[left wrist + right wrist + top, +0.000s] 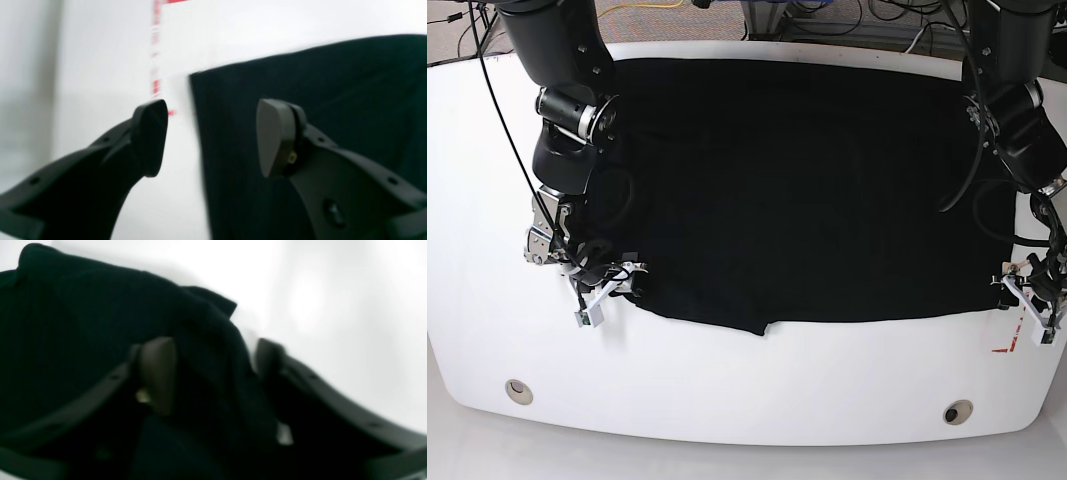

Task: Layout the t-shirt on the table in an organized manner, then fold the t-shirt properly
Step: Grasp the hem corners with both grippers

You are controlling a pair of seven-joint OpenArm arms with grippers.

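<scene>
The glossy white curved-edge table (747, 400) has grommet holes at five and seven o'clock. The large black cloth t-shirt (797, 190) lies spread, long axis three-to-nine. The left gripper (212, 138) gapes, straddling its corner hem; the right gripper (213, 373) is closing around a bunched fold.

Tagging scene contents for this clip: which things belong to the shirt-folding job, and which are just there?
Job:
large black cloth t-shirt
glossy white table
left gripper
right gripper

Just there:
red tape mark
two round grommet holes
</scene>
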